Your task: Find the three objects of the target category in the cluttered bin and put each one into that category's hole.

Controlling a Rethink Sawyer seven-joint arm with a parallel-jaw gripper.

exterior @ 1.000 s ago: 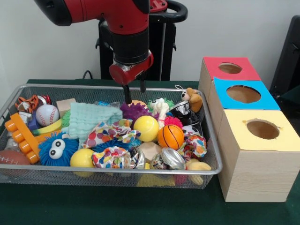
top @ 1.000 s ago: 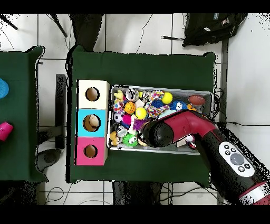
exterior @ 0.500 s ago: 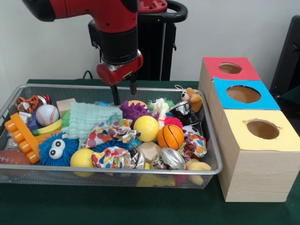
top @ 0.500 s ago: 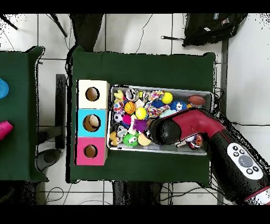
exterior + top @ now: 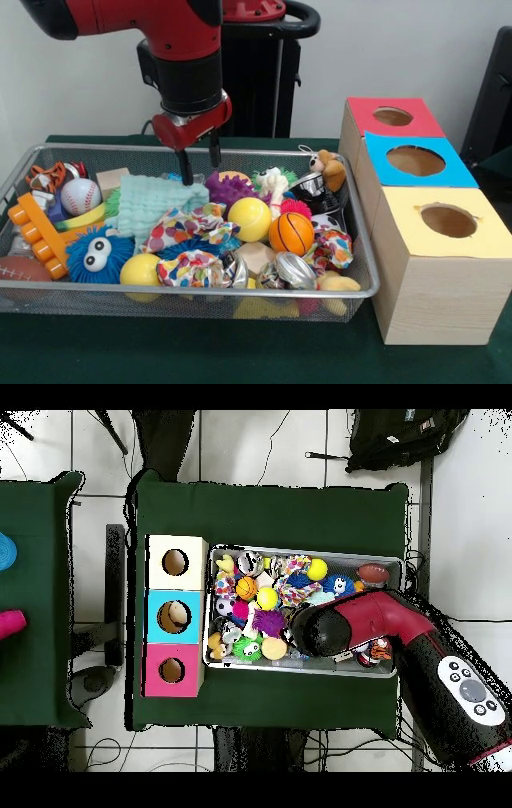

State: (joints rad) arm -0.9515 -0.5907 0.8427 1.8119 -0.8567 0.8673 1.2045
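The wire mesh bin (image 5: 200,293) is full of toys; it also shows in the overhead view (image 5: 300,549). My gripper (image 5: 200,162) is open and empty, hanging over the bin's far side just above the far edge of a mint green cloth (image 5: 156,204). I cannot make out any clear bottle; a scrap of clear bluish plastic (image 5: 171,177) shows behind the cloth, and I cannot tell what it is. The blue-panelled hole (image 5: 415,161) is the middle one in the wooden box to the right. In the overhead view my arm (image 5: 340,627) hides the gripper.
The box also has a red-panelled hole (image 5: 393,117) and a yellow-panelled hole (image 5: 448,221). A crushed metal can (image 5: 296,270), a yellow ball (image 5: 250,218), a small basketball (image 5: 291,233), a baseball (image 5: 80,195) and a blue fuzzy toy (image 5: 98,253) lie in the bin.
My arm has moved along the bin's far side, leftward in the front view, from over the purple spiky toy to over the mint cloth. The gripper stayed open and empty.
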